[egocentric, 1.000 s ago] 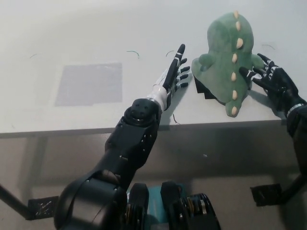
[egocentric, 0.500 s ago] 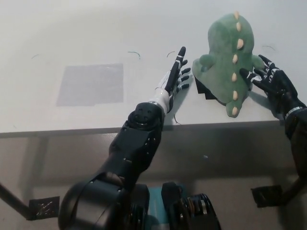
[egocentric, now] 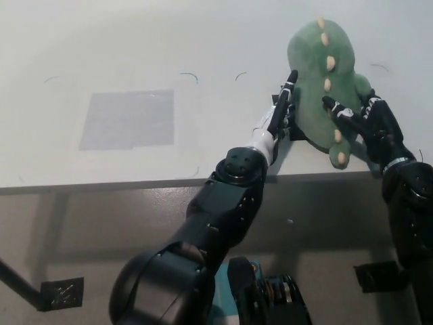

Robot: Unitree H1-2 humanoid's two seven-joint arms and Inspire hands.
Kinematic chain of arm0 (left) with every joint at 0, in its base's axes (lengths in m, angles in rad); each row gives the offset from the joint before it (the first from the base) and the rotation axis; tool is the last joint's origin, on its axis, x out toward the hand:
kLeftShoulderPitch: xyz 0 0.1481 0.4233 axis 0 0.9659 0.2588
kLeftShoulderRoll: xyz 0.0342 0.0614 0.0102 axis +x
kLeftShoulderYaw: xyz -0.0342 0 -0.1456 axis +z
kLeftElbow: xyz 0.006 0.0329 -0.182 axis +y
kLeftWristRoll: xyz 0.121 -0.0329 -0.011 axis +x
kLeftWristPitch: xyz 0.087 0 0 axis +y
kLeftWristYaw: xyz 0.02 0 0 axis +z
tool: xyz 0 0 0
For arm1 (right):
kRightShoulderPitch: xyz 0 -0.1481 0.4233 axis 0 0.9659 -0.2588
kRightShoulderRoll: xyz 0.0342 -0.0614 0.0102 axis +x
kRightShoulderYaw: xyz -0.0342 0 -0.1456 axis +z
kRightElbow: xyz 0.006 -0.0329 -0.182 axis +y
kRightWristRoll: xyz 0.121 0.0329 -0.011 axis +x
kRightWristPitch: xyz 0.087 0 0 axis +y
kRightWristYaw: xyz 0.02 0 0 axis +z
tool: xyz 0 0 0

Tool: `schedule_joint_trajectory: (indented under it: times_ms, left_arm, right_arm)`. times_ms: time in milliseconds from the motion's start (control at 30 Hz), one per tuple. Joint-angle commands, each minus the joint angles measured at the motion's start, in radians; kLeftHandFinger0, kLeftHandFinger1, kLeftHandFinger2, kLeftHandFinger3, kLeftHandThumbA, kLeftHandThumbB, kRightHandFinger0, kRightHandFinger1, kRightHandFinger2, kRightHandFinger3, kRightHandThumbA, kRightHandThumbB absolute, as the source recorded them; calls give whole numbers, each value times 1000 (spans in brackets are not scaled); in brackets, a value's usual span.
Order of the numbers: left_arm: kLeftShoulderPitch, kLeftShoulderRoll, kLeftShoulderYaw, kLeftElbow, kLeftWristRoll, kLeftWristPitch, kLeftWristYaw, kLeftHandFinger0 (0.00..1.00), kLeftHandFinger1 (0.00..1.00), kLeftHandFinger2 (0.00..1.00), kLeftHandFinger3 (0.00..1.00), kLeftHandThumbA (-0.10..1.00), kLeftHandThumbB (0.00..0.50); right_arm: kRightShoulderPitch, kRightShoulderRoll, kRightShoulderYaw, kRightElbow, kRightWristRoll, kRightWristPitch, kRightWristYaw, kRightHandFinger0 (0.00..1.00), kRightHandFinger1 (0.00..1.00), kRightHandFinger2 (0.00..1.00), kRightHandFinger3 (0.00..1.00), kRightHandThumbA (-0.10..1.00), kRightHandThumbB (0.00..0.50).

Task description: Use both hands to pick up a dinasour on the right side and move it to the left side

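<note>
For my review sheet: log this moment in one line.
phase: squeezing | left hand: against dinosaur | right hand: on its other flank | dinosaur: on table, not lifted | grey square: bare

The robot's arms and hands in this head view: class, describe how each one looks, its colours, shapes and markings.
The left hand is slim, with black fingers marked by white bands, on a white wrist cuff; behind it the arm is bulky glossy black shells with a round, dimpled joint cap. The right hand is black with small white marks along the fingers, and a thin pale ring circles its wrist above a rounded black forearm.
</note>
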Motion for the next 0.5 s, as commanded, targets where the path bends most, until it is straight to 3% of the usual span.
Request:
schedule_joint_trajectory:
  times_ms: [0,133,467]
  left_arm:
    - [-58,-49,-40,2,30,-36,-69,1000,1000,1000,1000,1000,276]
    - [-55,-40,-46,-3,24,-37,-70,1000,1000,1000,1000,1000,302]
    - [-36,-40,-52,-9,24,-44,-67,1000,1000,1000,1000,1000,286]
  right_arm:
    - [-41,52,42,-44,-22,-7,-8,1000,1000,1000,1000,1000,330]
    - [-52,57,36,-27,-14,-13,-10,1000,1000,1000,1000,1000,328]
    - [-37,52,41,-23,-15,-27,-5,1000,1000,1000,1000,1000,339]
